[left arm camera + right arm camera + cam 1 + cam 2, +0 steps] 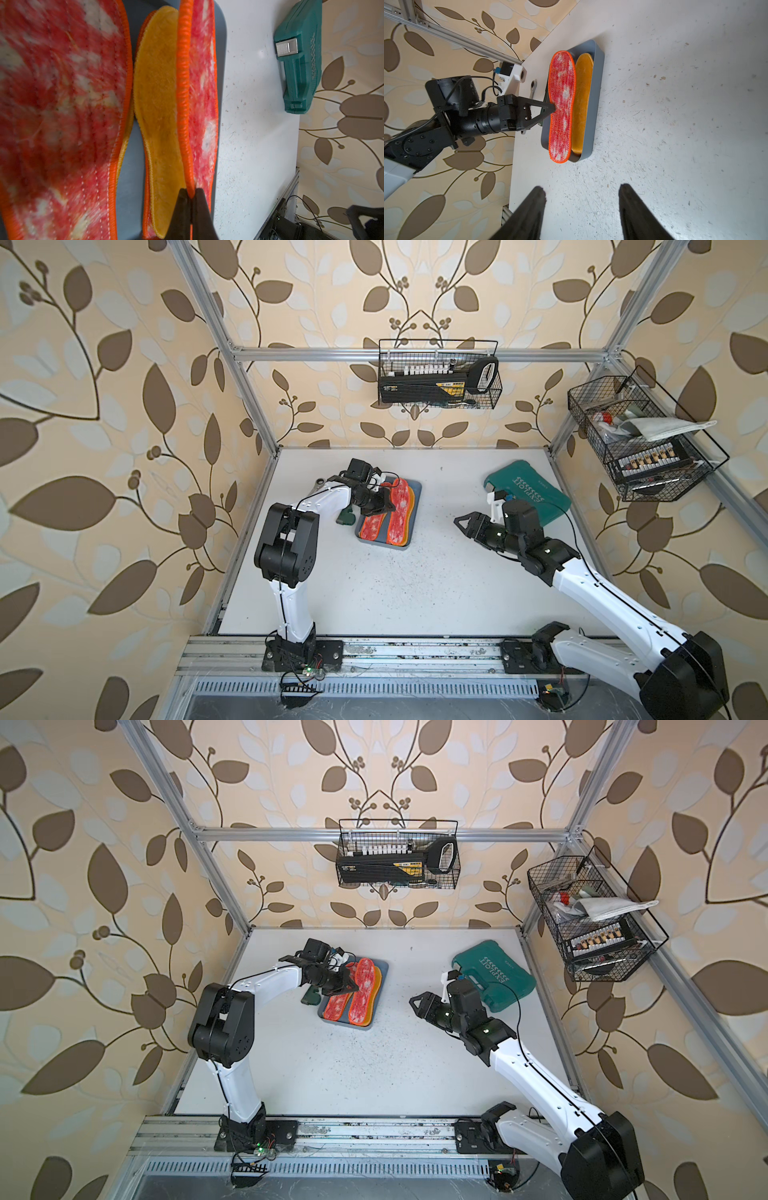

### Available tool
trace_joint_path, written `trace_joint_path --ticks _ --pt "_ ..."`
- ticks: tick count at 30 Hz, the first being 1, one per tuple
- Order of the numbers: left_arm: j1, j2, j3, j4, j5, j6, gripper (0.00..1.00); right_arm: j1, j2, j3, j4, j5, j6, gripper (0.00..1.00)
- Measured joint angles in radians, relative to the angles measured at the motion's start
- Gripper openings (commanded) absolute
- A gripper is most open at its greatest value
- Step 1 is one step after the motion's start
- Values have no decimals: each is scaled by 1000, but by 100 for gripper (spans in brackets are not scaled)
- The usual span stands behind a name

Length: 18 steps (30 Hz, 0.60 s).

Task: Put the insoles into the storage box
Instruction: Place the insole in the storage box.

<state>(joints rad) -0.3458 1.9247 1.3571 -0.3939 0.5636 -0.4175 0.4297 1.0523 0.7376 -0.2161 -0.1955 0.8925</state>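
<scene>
The blue-grey storage box [417, 489] [384, 969] stands on the table's far left half. In it lie a red-white insole [371, 526] [62, 104] and a yellow-faced insole [582, 104] [158, 104]. My left gripper [390, 499] [353, 986] [191, 192] is shut on the orange edging of another insole [399, 510] [562, 108]. That insole is tilted up over the box, its red face towards the right arm. My right gripper [459, 522] [413, 1002] [581, 189] hangs open and empty over bare table to the right of the box.
A teal-green tool case [528, 493] [299, 62] lies at the far right behind the right arm. A wrench [320, 481] and a dark green object [345, 517] sit left of the box. Wire baskets [440, 377] [640, 435] hang on the walls.
</scene>
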Motion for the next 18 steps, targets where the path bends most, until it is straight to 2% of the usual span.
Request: trace_joint_path --ticks 18 --pt "0 135 60 22 27 6 0 -47 -13 -7 -4 -35 0 59"
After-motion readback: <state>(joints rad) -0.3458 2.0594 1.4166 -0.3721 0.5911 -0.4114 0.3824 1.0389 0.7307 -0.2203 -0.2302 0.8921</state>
